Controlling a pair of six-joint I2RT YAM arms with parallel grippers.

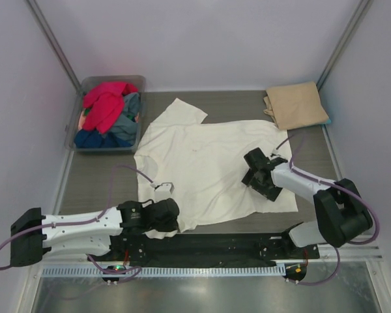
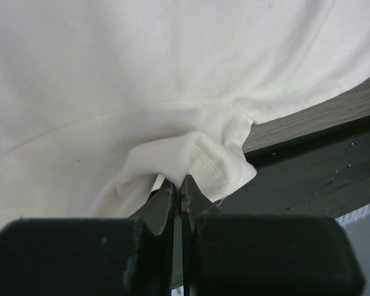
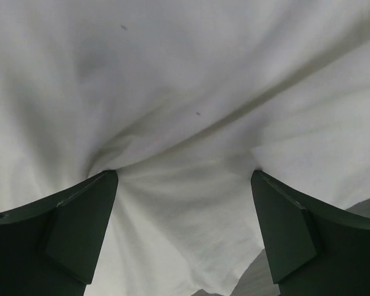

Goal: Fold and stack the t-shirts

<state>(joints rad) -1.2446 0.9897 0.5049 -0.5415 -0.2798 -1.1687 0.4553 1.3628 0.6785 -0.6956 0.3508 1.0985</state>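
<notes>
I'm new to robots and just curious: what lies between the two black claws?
Only the large cream-white cotton t-shirt, spread on the grey table; the top view shows it spanning from the left gripper to the right gripper.

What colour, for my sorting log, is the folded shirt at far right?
Folded shirt: tan-beige, clearest in the top view.

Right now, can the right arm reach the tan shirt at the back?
Probably yes. The right gripper is open, holding nothing, over the cream shirt, and the folded tan shirt lies beyond it on the same side with nothing between.
</notes>
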